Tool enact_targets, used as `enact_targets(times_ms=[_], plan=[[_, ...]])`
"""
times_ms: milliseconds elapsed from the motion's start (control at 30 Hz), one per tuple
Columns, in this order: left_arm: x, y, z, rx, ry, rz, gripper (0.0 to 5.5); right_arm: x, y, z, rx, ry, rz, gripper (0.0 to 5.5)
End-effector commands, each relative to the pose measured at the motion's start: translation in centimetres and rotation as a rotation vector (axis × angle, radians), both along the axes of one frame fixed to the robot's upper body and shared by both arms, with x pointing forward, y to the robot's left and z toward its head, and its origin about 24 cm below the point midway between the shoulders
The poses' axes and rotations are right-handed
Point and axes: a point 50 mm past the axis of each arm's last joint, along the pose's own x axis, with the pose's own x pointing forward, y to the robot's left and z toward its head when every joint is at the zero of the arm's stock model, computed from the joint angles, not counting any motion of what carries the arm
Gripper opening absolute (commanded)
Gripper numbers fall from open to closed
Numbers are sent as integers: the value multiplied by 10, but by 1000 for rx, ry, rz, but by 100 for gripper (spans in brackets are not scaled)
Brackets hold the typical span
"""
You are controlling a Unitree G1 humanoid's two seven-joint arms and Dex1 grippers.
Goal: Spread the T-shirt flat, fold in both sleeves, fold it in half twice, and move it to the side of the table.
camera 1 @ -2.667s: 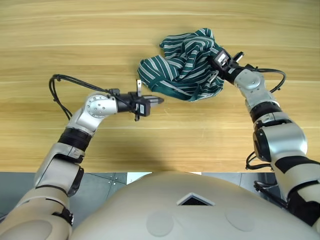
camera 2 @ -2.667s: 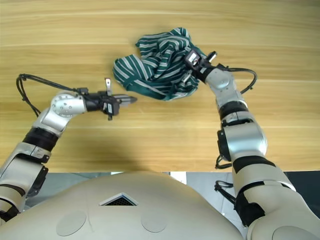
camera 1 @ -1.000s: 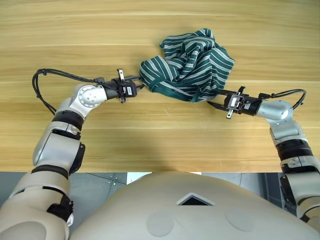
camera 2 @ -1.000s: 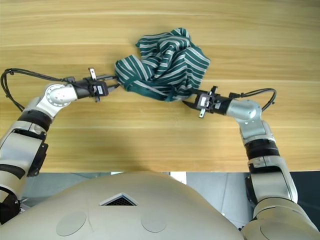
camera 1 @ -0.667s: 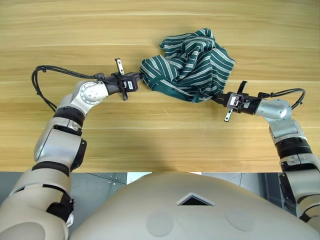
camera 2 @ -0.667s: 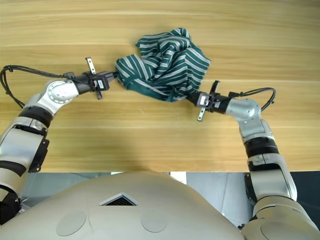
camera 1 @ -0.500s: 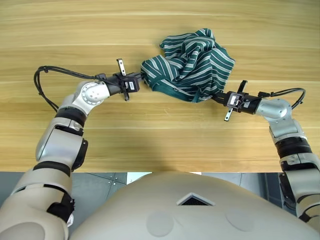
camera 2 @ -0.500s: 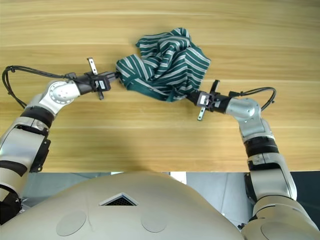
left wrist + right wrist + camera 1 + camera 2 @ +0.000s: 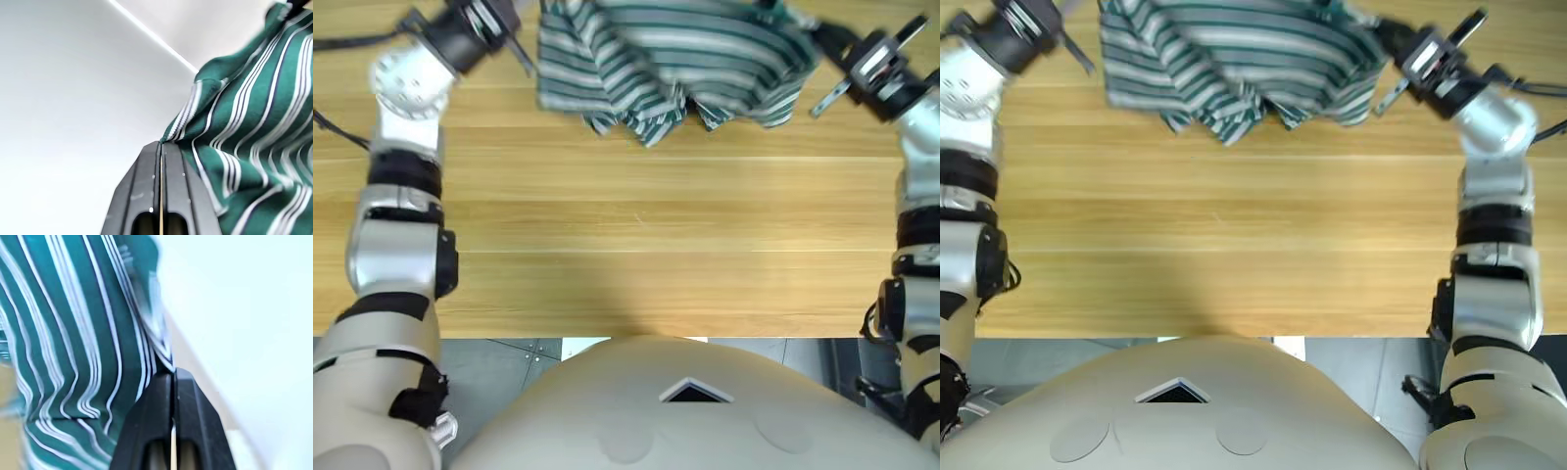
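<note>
Grey floor tiles [image 9: 499, 351] showing low in the head views, bright seam line [image 9: 151, 34] running across plain white wall [image 9: 73, 83].

We see the T-shirt [image 9: 675, 59] stretched between the left gripper [image 9: 530, 15] and the right gripper [image 9: 808, 29], jaws closed on its edges — it bars the far middle. Nearer to us the wooden surface [image 9: 636, 235] gives open passage, with one arm along each side.

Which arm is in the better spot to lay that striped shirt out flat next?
Neither alone. The left pincer is shut on the T-shirt at its left edge, the right pincer at its right edge, the cloth hanging between them over the table. Lowering both together looks the likeliest way.
</note>
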Motion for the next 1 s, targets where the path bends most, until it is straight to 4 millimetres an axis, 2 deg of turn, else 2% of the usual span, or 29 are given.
enact_targets(times_ms=[33, 100, 167, 233, 333, 400, 433, 500, 567, 667, 767, 833, 933, 1000], plan=[[7, 15, 81, -44, -228, 85, 0, 8, -31, 92, 116, -316, -136, 1], [1, 21, 102, -19, -297, 98, 0, 0, -45, 125, 155, -425, -171, 1], [-11, 28, 104, 75, -305, 65, 0, -15, -54, 137, 117, -456, -138, 1], [-34, 37, 92, 162, -264, -9, 0, -37, -60, 134, 76, -436, -59, 1], [-85, 56, 65, 264, -125, -143, 0, -83, -70, 113, 12, -324, 87, 1], [-118, 64, 47, 344, -39, -222, 0, -117, -63, 103, -10, -240, 241, 1], [-132, 65, 45, 353, -31, -256, 0, -135, -58, 98, -20, -198, 329, 1], [-158, 68, 54, 301, -82, -317, 0, -168, -49, 92, -48, -142, 498, 1], [-181, 71, 65, 239, -139, -392, 0, -191, -43, 96, -37, -151, 629, 1], [-203, 76, 81, 159, -186, -511, 0, -214, -41, 106, 13, -200, 793, 1], [-200, 77, 100, 70, -205, -589, 0, -212, -44, 116, 69, -217, 862, 1], [-191, 76, 112, 25, -212, -606, 0, -202, -46, 120, 97, -201, 878, 1], [-140, 63, 117, 50, -154, -479, 0, -147, -45, 117, 104, -99, 727, 1], [-92, 50, 104, 144, -51, -350, 0, -102, -37, 106, 41, -7, 586, 1]])
